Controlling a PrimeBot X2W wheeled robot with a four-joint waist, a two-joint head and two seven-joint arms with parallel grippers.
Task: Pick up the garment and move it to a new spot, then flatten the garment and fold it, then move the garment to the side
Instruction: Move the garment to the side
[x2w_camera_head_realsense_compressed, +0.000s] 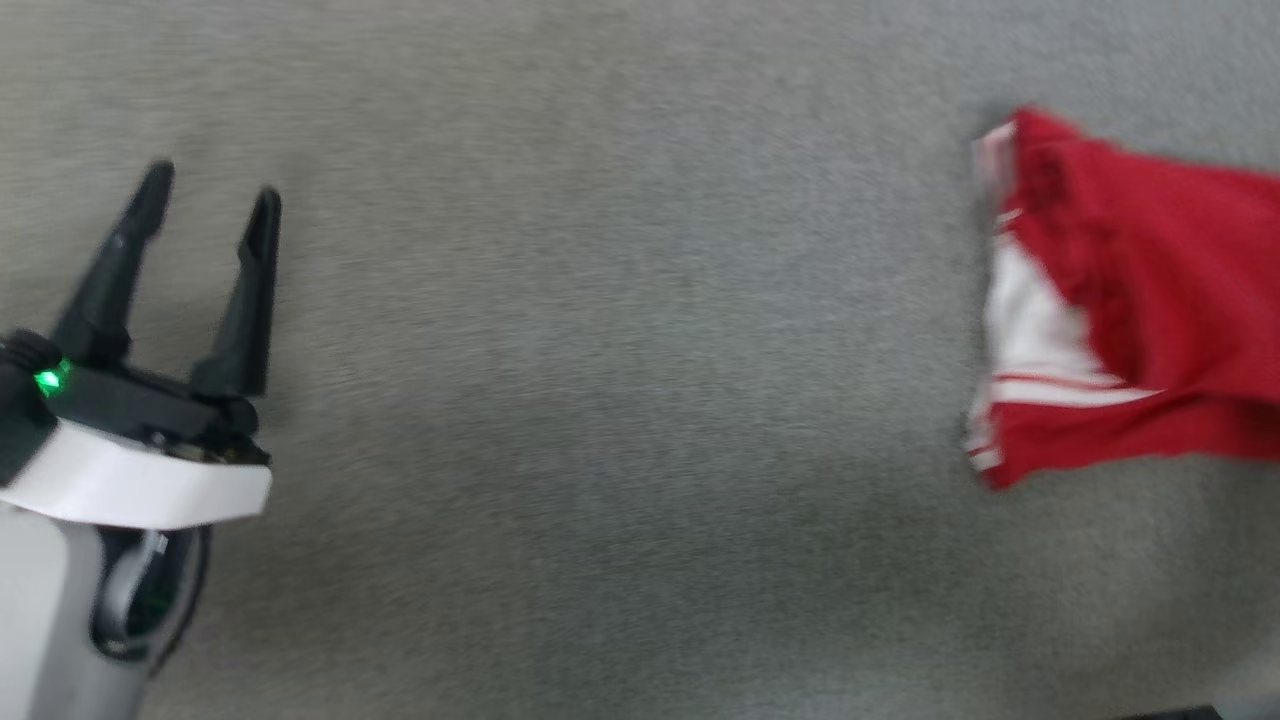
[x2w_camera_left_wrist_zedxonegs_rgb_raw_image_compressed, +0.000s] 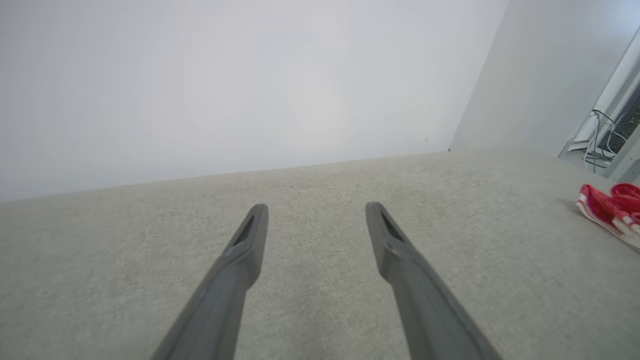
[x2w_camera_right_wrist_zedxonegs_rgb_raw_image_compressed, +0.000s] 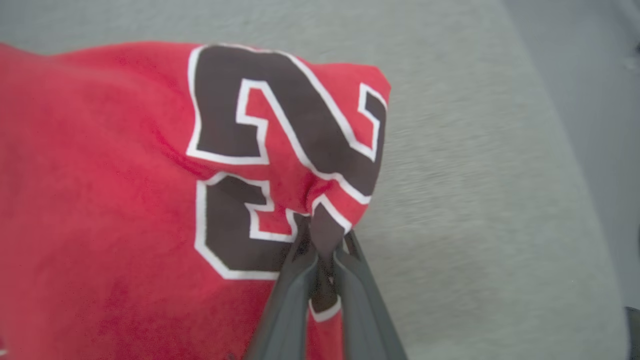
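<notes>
Pinches a small printed fold of the red jersey (x2w_camera_right_wrist_zedxonegs_rgb_raw_image_compressed: 100, 200) in right gripper (x2w_camera_right_wrist_zedxonegs_rgb_raw_image_compressed: 325, 240); holds left gripper (x2w_camera_head_realsense_compressed: 214, 185) spread, empty, over carpet (x2w_camera_head_realsense_compressed: 600, 400). Risks slip-out under drag.

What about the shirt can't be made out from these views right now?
- Head view: the garment runs off the right edge, and motion blur smears its folds.
- Right wrist view: it passes the left and bottom edges; the right gripper, shut on it, covers the pinched fabric.
- Left wrist view: it is a small strip cut by the right edge, too small to judge.
</notes>
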